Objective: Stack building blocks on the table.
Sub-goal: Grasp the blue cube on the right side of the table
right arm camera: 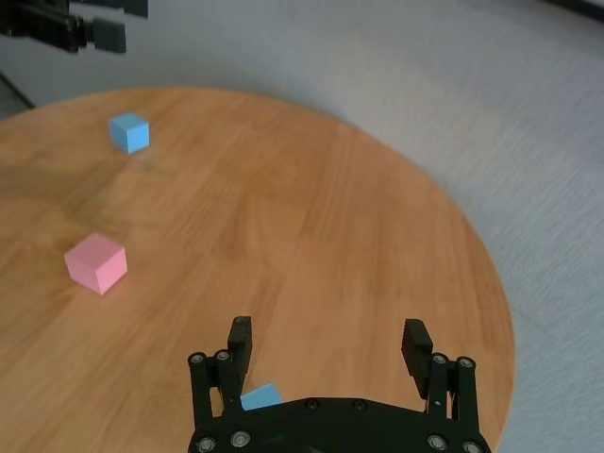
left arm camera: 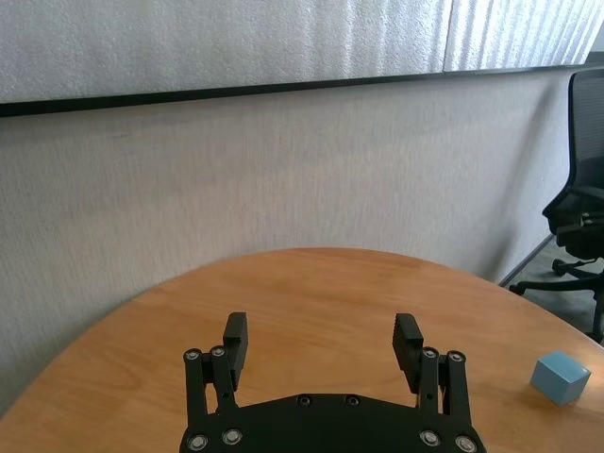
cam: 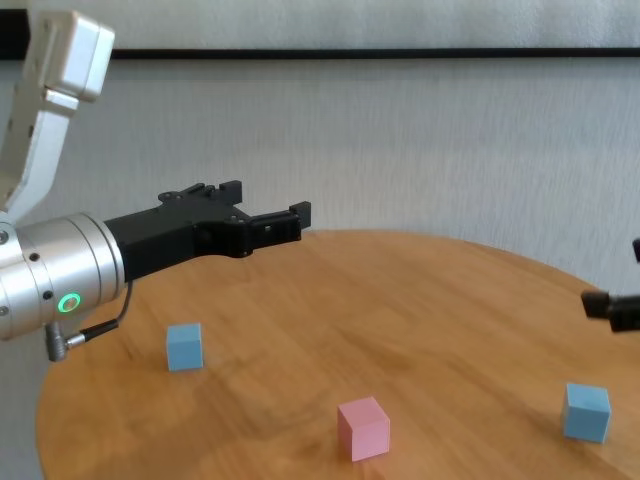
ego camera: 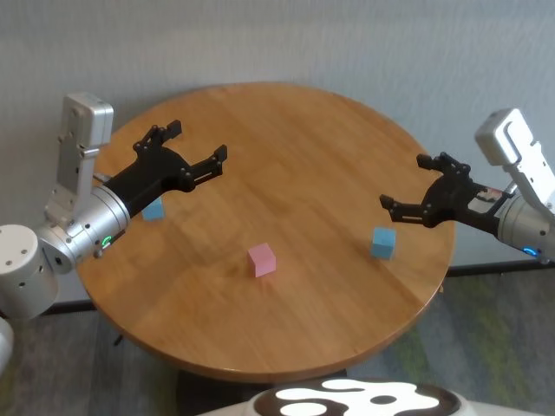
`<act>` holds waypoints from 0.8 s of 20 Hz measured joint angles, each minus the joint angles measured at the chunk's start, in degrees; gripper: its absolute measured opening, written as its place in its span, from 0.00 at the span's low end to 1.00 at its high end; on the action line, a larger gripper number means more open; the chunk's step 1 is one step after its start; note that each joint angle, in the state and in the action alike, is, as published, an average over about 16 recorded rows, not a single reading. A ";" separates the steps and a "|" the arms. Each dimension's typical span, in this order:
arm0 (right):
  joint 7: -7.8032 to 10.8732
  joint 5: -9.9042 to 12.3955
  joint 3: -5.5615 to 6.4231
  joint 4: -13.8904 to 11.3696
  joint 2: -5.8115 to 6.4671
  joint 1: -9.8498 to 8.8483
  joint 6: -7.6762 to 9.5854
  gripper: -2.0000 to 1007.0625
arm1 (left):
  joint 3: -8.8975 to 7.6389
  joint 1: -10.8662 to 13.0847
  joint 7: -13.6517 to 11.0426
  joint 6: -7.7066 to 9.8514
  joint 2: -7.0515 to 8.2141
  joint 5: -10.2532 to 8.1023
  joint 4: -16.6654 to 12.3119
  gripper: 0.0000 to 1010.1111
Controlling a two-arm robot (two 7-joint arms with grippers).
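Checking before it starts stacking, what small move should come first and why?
Probably lower the open right gripper onto the blue cube just below it: nothing is stacked, all three cubes sit apart on the table, and that one is closest.

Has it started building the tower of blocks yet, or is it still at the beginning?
Still at the beginning. Nothing is stacked: the pink block and both blue blocks lie apart on the table. Nothing is in hand; the left gripper and right gripper hover open and empty. All the picking and stacking is left.
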 joint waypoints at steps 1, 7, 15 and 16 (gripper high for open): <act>0.65 -0.31 -0.40 0.17 0.02 0.47 0.80 1.00 | 0.01 -0.01 -0.01 0.02 0.00 0.00 0.00 0.99; 3.88 -3.06 -2.89 2.18 -0.46 3.26 4.17 1.00 | 0.05 -0.04 -0.05 0.08 0.03 0.00 0.00 0.99; 7.04 -6.71 -5.14 5.87 -1.75 5.77 4.71 1.00 | 0.09 -0.07 -0.08 0.14 0.06 0.00 0.00 0.99; 7.46 -7.05 -5.34 6.30 -1.90 6.00 4.69 1.00 | 0.10 -0.07 -0.08 0.14 0.06 0.00 0.00 0.99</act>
